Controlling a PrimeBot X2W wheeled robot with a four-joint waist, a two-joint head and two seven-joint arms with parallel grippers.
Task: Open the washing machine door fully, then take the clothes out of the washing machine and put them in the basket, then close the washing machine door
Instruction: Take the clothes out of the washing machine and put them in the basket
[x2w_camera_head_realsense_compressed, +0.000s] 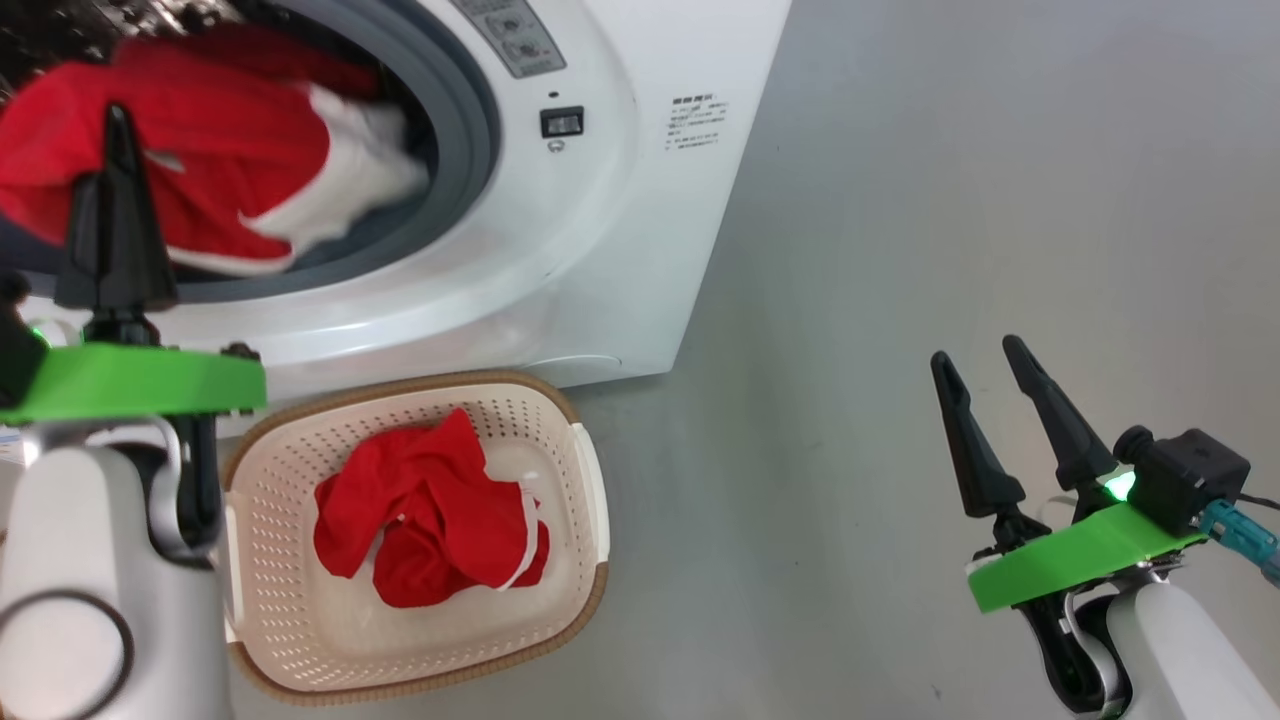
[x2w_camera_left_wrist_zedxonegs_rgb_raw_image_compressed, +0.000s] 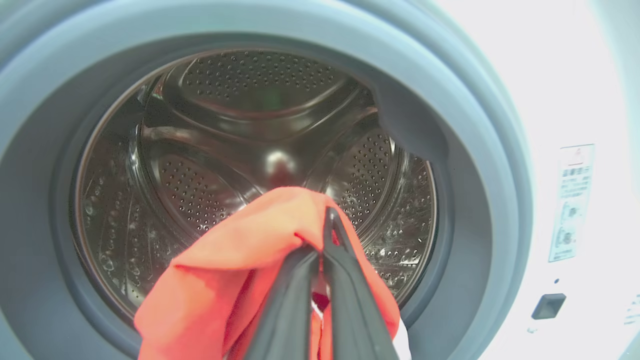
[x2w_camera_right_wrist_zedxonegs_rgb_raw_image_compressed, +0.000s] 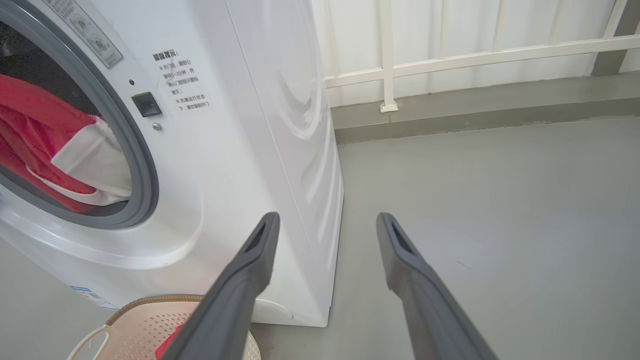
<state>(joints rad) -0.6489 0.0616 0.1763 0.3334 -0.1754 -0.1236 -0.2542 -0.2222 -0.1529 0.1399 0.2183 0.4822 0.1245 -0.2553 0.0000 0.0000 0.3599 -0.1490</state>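
Observation:
The washing machine (x2w_camera_head_realsense_compressed: 640, 200) stands with its grey-ringed mouth uncovered; the washing machine door is out of view. A red garment with white trim (x2w_camera_head_realsense_compressed: 210, 170) hangs in the mouth, above its lower rim. My left gripper (x2w_camera_head_realsense_compressed: 118, 112) is shut on this garment just in front of the mouth. In the left wrist view the fingers (x2w_camera_left_wrist_zedxonegs_rgb_raw_image_compressed: 345, 280) pinch red cloth (x2w_camera_left_wrist_zedxonegs_rgb_raw_image_compressed: 235, 270) before the steel drum (x2w_camera_left_wrist_zedxonegs_rgb_raw_image_compressed: 225, 130). The basket (x2w_camera_head_realsense_compressed: 300, 470) sits on the floor below the mouth with another red garment (x2w_camera_head_realsense_compressed: 430, 520) in it. My right gripper (x2w_camera_head_realsense_compressed: 976, 350) is open over the floor, to the right of the basket.
Grey floor (x2w_camera_head_realsense_compressed: 950, 200) stretches to the right of the machine. In the right wrist view a white railing and panelled wall (x2w_camera_right_wrist_zedxonegs_rgb_raw_image_compressed: 450, 55) run behind the machine, and the basket's rim (x2w_camera_right_wrist_zedxonegs_rgb_raw_image_compressed: 145, 302) shows at the bottom left.

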